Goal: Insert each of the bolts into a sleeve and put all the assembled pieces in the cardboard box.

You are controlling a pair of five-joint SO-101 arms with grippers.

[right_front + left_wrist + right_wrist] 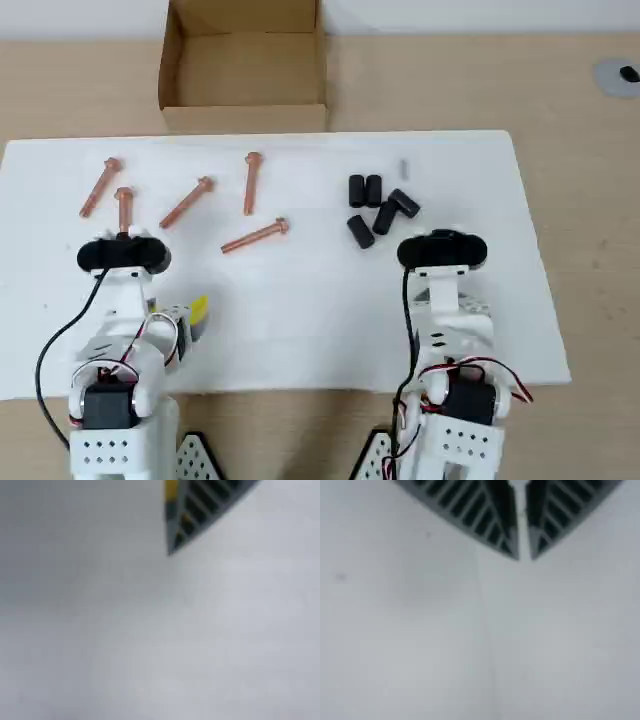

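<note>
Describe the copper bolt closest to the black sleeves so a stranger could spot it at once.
On the white sheet before the cardboard box, copper bolts lie scattered on the left arm's side. This bolt is nearest the sheet's middle; unlike its steeper neighbours, it lies almost crosswise, head toward the sleeves.

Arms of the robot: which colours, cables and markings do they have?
Both the left arm and the right arm are white with black motors, a black crossbar, black cables and thin red wires. The left tool bears a yellow mark; the right tool is dark and ribbed.
</note>
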